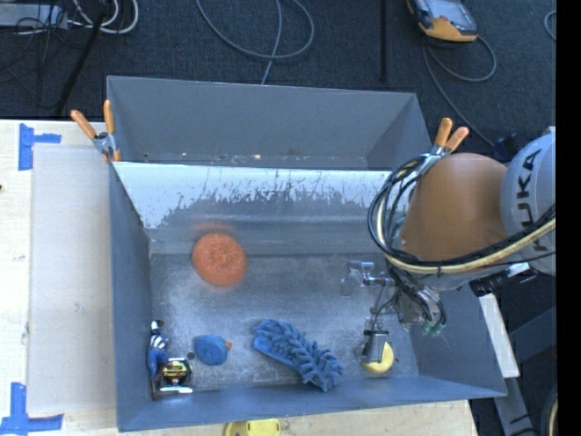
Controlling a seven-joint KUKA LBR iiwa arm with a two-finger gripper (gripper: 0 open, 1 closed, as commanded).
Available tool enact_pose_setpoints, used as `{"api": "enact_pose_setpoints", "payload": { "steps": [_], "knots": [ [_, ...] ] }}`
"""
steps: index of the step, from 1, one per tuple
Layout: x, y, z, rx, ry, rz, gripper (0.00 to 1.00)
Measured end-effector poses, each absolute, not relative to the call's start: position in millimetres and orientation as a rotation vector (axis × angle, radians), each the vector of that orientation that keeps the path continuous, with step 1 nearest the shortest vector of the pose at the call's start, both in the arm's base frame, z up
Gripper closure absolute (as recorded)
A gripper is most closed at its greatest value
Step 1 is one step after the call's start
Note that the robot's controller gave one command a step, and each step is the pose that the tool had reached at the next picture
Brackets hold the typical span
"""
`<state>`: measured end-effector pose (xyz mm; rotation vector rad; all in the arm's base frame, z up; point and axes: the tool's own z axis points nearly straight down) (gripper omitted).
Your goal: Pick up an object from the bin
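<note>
Small yellow rounded thing [383, 361] at lower right of the bin [272, 125] floor, close to the front wall and the right slope. Gripper [374, 345] directly above it, tip down at its upper left edge, seemingly touching; open or closed, cannot tell. Not seen gripped. Orange wrist cover [454, 207] above, at right of frame over the bin's right wall, ringed by looped black and yellow cables.

Left of the yellow thing, near: blue shaggy cloth-like piece [297, 354], lying diagonal along the front of the floor. Further left: small blue rounded thing [211, 350], then a small figurine in blue with a striped top, beside a black and gold piece, in the lower left corner. Orange fuzzy ball [219, 259] well apart, centre left of the floor, near the foot of the back slope.

Bin grey metal, walls sloping inward. Floor dusted with pale scuffing, heaviest around the ball and lower left. Back slope marked with dark vertical scratches in a band across its upper part.

Beyond the bin, top of frame: dark carpet [345, 16], loose cables [113, 7] strewn across, orange and grey handheld device [442, 14] at upper right.
</note>
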<state>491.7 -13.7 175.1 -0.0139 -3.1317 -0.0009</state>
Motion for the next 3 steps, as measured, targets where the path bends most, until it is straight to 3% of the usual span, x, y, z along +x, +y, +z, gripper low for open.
{"api": "enact_pose_setpoints", "payload": {
  "steps": [1, 2, 3],
  "knots": [
    [493.4, -14, 179, -0.013, -3.139, 0.0, 0.0],
    [513.5, 9, 130, 0.052, -3.148, 0.001, 0.0],
    [512.2, 25, 101, -0.072, -3.136, -0.001, 0.0]
  ]
}}
